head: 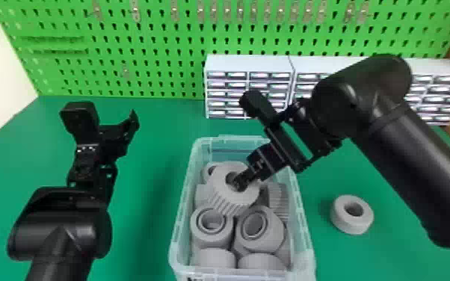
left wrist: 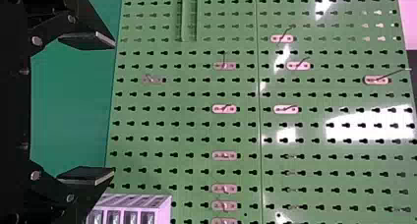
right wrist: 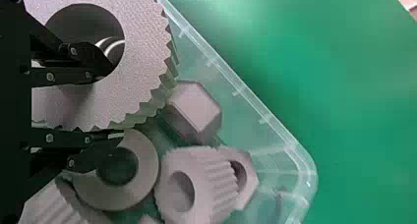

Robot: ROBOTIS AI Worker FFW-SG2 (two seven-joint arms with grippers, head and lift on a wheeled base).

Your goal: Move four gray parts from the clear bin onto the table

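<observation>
right gripper [right wrist: 116,102]: jaws pinch the gear [right wrist: 145,57] across its ring wall, toward the clear bin [head: 183,209]'s 12 o'clock; likely light, stiff, so a sound hold. left gripper [head: 106,116]: jaws spread, 10 o'clock.

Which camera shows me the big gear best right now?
Right wrist view: the big gear looms close, teeth plain, a right finger in its hole, though the gear runs off the edge. The head view shows it smaller, tilted among gray parts in the clear bin. The left wrist view faces the pegboard.
</observation>
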